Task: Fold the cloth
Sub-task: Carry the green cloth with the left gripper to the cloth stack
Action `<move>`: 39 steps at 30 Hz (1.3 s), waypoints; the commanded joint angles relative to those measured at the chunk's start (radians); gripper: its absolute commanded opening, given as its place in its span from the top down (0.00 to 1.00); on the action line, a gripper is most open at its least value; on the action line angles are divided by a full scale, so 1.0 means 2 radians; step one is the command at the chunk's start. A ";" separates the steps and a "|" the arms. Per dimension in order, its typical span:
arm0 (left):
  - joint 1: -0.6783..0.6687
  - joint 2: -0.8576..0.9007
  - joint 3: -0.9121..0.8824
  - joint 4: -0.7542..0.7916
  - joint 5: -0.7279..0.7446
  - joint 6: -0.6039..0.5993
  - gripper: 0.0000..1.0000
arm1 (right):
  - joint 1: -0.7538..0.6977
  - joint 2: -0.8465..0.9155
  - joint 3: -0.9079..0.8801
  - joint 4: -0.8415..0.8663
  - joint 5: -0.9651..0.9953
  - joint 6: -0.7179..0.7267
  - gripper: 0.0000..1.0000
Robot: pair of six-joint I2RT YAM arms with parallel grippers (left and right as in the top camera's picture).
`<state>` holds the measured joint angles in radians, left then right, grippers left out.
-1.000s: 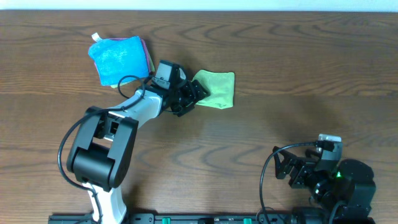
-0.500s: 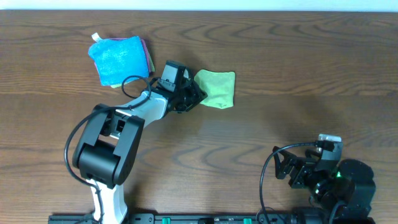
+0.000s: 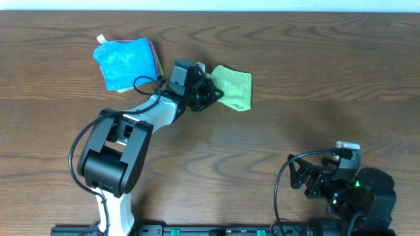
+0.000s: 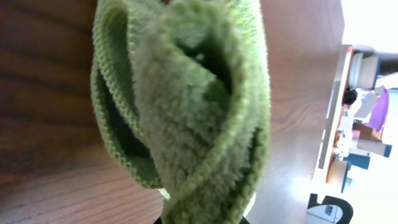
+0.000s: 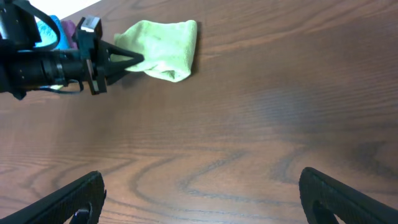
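Observation:
The green cloth (image 3: pixel 235 88) lies bunched at the back middle of the wooden table (image 3: pixel 315 98). My left gripper (image 3: pixel 211 92) is shut on its left edge. In the left wrist view the cloth (image 4: pixel 193 106) fills the frame as curled folds and hides the fingertips. The right wrist view shows the cloth (image 5: pixel 165 40) far off, with the left gripper (image 5: pixel 134 60) pinching its near corner. My right gripper (image 5: pixel 202 199) stands open at the front right, far from the cloth, with only bare wood between its fingers (image 5: pixel 68 199).
A folded blue cloth (image 3: pixel 125 61) rests on a pink one (image 3: pixel 157 60) at the back left, just behind the left arm (image 3: pixel 154 111). The right arm's base (image 3: pixel 361 193) sits at the front right edge.
The left gripper went from open to shut on the green cloth's left edge. It moved slightly right and back, and the cloth shifted right and bunched up. The right arm stayed still.

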<state>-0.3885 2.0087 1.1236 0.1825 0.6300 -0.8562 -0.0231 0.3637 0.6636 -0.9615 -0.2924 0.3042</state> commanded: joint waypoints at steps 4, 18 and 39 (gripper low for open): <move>0.041 -0.063 0.094 -0.071 0.013 0.026 0.94 | -0.005 -0.003 -0.003 0.000 -0.004 0.007 0.01; 0.169 -0.067 0.328 -0.330 0.033 0.139 0.94 | -0.005 -0.003 -0.003 0.000 -0.004 0.007 0.01; 0.260 -0.066 0.331 -0.325 0.035 0.186 0.94 | -0.005 -0.003 -0.003 0.000 -0.004 0.007 0.01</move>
<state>0.1310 1.8847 1.7679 -0.4683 0.6891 -0.5278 -0.0231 0.3637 0.6636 -0.9615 -0.2928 0.3046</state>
